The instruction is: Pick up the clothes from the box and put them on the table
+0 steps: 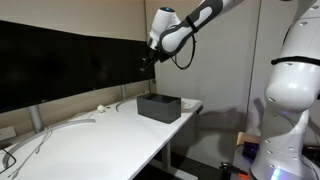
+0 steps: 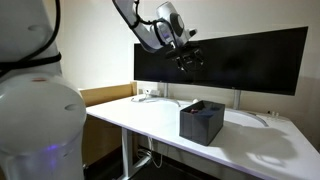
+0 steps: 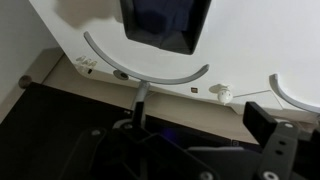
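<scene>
One box on one table; one gripper hangs well above box; jaws spread wide, nothing held.

Dark box on white table

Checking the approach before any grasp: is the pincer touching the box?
Apart. In both exterior views the pincer hangs well above the box, with open air between them.
</scene>
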